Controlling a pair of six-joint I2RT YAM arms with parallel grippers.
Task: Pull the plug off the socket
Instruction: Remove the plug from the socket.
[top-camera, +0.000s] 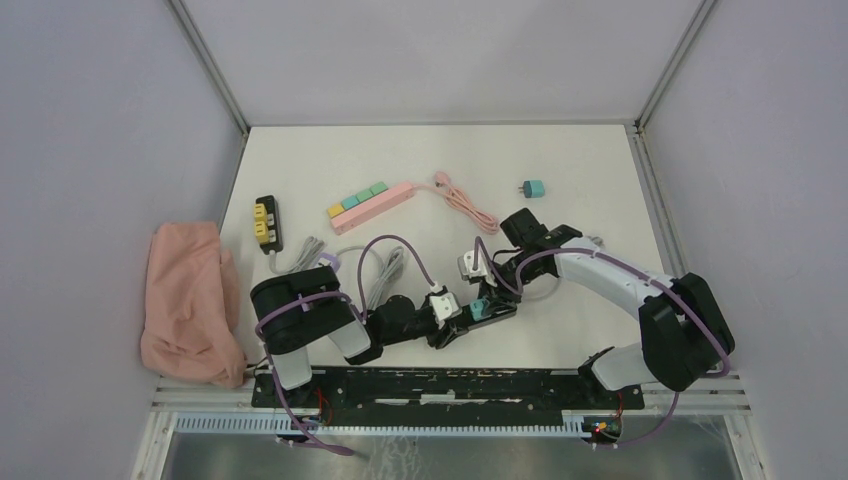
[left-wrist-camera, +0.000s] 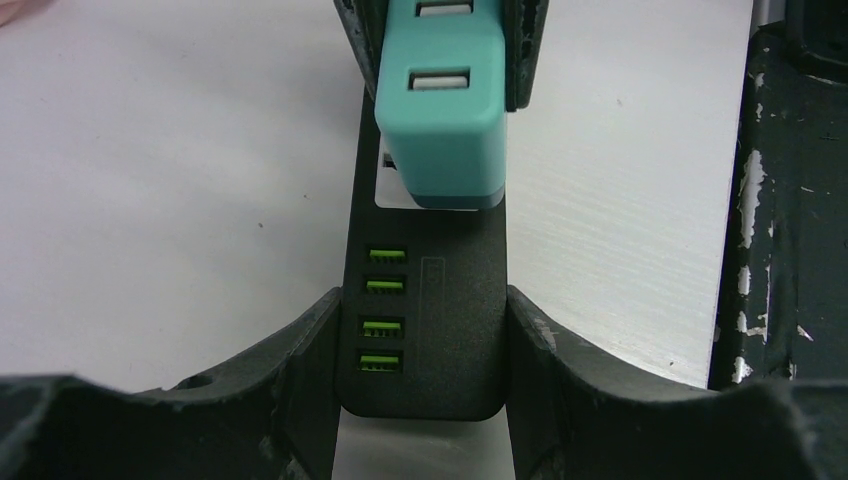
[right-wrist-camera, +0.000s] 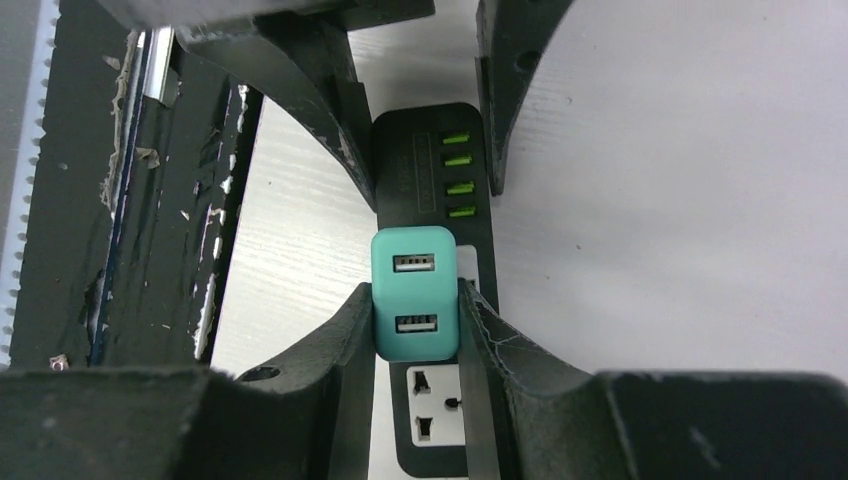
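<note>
A black power strip with green USB ports lies on the white table near the front. A teal plug with two USB ports sits on its white socket; its prongs are hidden. My left gripper is shut on the strip's USB end, one finger on each side. My right gripper is shut on the sides of the teal plug, which also shows at the top of the left wrist view. A second, free white socket shows below the plug.
A pink power strip with coloured plugs and a pink cable lies at the back. Another teal plug is at the back right, and a black-and-yellow strip at the left. A pink cloth lies far left, and the black base rail runs along the near edge.
</note>
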